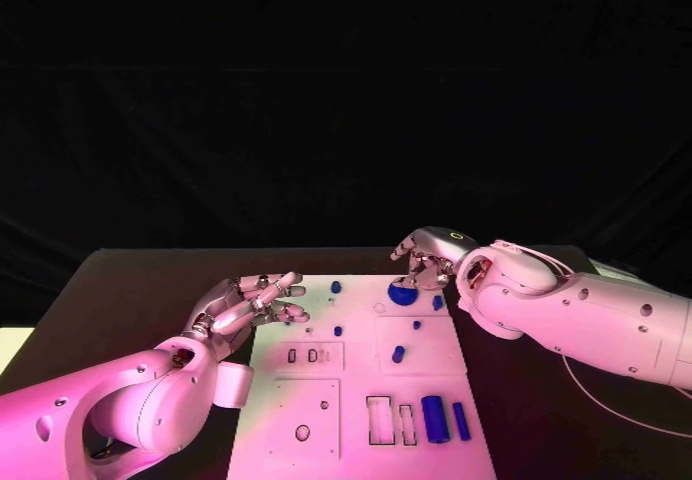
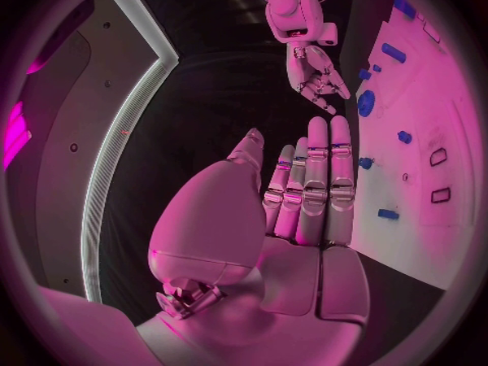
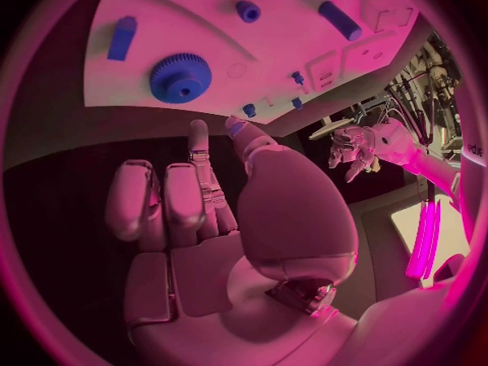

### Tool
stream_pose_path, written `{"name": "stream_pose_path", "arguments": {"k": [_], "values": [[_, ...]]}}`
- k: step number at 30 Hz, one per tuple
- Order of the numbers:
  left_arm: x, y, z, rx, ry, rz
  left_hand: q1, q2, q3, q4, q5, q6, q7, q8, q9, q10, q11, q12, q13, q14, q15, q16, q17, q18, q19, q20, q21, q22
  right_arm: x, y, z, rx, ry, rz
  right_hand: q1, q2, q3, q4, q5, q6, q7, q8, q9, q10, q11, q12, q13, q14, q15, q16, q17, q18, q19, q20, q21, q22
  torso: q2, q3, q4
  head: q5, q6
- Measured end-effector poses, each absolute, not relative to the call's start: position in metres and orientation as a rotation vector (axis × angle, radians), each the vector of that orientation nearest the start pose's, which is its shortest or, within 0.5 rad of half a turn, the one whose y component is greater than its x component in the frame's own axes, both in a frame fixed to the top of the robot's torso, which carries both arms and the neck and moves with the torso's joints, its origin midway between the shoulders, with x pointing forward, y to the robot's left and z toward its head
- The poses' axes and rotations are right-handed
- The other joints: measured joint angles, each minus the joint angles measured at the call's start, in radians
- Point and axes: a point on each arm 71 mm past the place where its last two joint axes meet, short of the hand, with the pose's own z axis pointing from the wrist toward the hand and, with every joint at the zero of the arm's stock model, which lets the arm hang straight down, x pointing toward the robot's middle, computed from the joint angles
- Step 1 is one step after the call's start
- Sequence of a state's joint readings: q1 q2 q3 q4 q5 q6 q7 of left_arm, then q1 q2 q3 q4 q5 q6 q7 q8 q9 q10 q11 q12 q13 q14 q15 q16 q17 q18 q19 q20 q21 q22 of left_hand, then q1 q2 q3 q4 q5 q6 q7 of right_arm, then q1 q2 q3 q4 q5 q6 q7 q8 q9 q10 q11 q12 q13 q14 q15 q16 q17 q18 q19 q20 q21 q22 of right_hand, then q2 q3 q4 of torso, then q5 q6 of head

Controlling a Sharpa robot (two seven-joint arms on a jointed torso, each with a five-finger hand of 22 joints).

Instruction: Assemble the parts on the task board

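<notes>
two hands [image 1: 260, 305] [image 1: 426, 260], board [image 1: 361, 400], blue gear [image 1: 402, 295]

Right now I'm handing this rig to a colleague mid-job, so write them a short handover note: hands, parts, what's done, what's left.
Left hand: open, holding nothing, fingers apart at the task board's left edge.
Right hand: fingers curled in, nothing visibly held, at the board's far right corner beside the blue gear.
Parts: the gear lies on the board; small blue pieces sit across its middle; a blue cylinder and a thinner blue bar lie at the near right.
Done: cannot tell which pieces are seated.
Left: several outlined slots look unfilled; neither hand holds a part.
</notes>
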State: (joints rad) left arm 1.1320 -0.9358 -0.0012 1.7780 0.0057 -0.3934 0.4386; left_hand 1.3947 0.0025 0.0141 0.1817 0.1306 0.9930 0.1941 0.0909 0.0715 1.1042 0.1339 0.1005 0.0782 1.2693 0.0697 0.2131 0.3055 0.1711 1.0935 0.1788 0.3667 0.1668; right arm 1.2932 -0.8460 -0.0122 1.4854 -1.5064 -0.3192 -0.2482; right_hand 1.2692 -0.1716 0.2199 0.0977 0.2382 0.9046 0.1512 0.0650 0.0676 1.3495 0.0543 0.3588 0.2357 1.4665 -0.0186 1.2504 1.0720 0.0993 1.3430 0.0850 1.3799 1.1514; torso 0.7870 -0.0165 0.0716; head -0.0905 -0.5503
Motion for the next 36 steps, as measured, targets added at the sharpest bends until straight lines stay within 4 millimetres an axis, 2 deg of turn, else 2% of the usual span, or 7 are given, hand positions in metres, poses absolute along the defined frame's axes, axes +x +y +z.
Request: {"name": "stream_pose_path", "arguments": {"k": [2,6,8,9,11,17,36], "values": [[0.434,0.186,-0.171,-1.138,1.409,-1.653,0.000,0.000,0.000,0.000,0.000,0.000,0.000,0.000,0.000,0.000,0.000,0.000,0.000,0.000,0.000,0.000,0.000,0.000,0.000,0.000,0.000,0.000,0.515,-0.225,-0.132,-0.057,1.603,0.456,0.034,0.013,-0.082,0.036,0.000,-0.007,0.004,0.000,0.001,-0.028,-0.003,0.095,0.118,-0.002,-0.008,0.062,0.074,-0.021,0.024,-0.003,0.033,0.056,-0.001,0.0003,-0.0019,0.000,0.000],[0.435,0.186,-0.172,-1.139,1.411,-1.654,0.000,0.000,0.000,0.000,0.000,0.000,0.000,0.000,0.000,0.000,0.000,0.000,0.000,0.000,0.000,0.000,0.002,0.000,0.000,0.000,0.000,0.001,0.519,-0.230,-0.138,-0.023,1.665,0.434,0.080,0.024,-0.156,0.097,0.000,-0.013,0.004,0.000,0.001,-0.040,0.004,0.419,0.489,0.001,-0.006,0.151,0.194,-0.023,0.052,0.008,0.071,0.127,-0.002,0.0011,-0.0042,0.001,-0.001],[0.435,0.186,-0.172,-1.139,1.412,-1.655,0.000,0.000,0.000,0.000,0.000,0.000,0.000,0.000,0.000,0.000,0.000,0.000,0.000,0.000,0.000,0.000,0.002,0.000,0.000,0.000,0.000,0.001,0.521,-0.231,-0.140,-0.014,1.687,0.423,0.094,0.039,-0.172,0.118,0.000,-0.013,0.004,0.000,0.001,-0.041,0.006,0.541,0.630,-0.002,-0.001,0.178,0.228,-0.024,0.060,0.009,0.082,0.149,-0.003,0.0009,-0.0042,-0.001,-0.001],[0.435,0.185,-0.172,-1.138,1.412,-1.656,0.000,0.000,0.000,0.000,0.000,0.000,0.000,0.000,0.000,0.000,0.000,0.000,0.000,0.000,0.000,0.000,0.004,0.000,0.000,0.000,0.000,0.001,0.521,-0.231,-0.141,-0.011,1.696,0.420,0.099,0.044,-0.173,0.125,0.000,-0.013,0.004,0.000,0.001,-0.037,0.009,0.585,0.681,-0.002,-0.001,0.187,0.233,-0.035,0.063,0.012,0.087,0.154,-0.003,0.0009,-0.0042,-0.001,-0.001],[0.435,0.185,-0.172,-1.138,1.414,-1.658,0.000,0.000,0.002,-0.002,0.000,0.000,0.000,0.000,0.000,0.000,0.000,0.000,0.000,0.000,0.000,0.000,0.004,0.000,0.000,0.000,0.000,0.001,0.523,-0.229,-0.143,-0.008,1.716,0.414,0.111,0.045,-0.177,0.132,0.000,-0.006,0.005,0.002,0.004,-0.022,0.010,0.647,0.752,-0.002,-0.001,0.199,0.236,-0.039,0.067,0.011,0.088,0.157,-0.003,0.0009,-0.0035,-0.002,-0.001],[0.435,0.185,-0.172,-1.139,1.416,-1.660,0.000,0.000,0.004,-0.004,0.000,0.000,0.000,0.000,0.000,0.000,0.000,0.000,0.000,0.000,0.000,0.000,0.005,0.000,0.000,0.000,0.000,0.001,0.525,-0.228,-0.148,-0.010,1.748,0.395,0.118,0.053,-0.177,0.132,0.004,0.011,0.002,0.008,0.005,-0.001,0.009,0.740,0.860,-0.002,-0.001,0.209,0.236,-0.039,0.072,0.014,0.097,0.157,-0.002,-0.0003,-0.0023,-0.002,-0.004],[0.436,0.184,-0.173,-1.140,1.422,-1.664,0.005,0.005,0.001,-0.007,0.000,0.000,0.000,0.000,0.000,0.000,0.000,-0.004,0.000,0.000,0.000,0.000,0.007,0.000,0.000,0.000,0.000,0.002,0.532,-0.222,-0.156,-0.030,1.783,0.359,0.143,0.078,-0.174,0.128,0.009,0.048,-0.007,0.027,0.007,0.031,0.002,0.837,0.975,-0.002,-0.001,0.222,0.236,-0.039,0.079,0.013,0.104,0.156,-0.001,-0.0014,0.0010,-0.004,-0.010]]}}
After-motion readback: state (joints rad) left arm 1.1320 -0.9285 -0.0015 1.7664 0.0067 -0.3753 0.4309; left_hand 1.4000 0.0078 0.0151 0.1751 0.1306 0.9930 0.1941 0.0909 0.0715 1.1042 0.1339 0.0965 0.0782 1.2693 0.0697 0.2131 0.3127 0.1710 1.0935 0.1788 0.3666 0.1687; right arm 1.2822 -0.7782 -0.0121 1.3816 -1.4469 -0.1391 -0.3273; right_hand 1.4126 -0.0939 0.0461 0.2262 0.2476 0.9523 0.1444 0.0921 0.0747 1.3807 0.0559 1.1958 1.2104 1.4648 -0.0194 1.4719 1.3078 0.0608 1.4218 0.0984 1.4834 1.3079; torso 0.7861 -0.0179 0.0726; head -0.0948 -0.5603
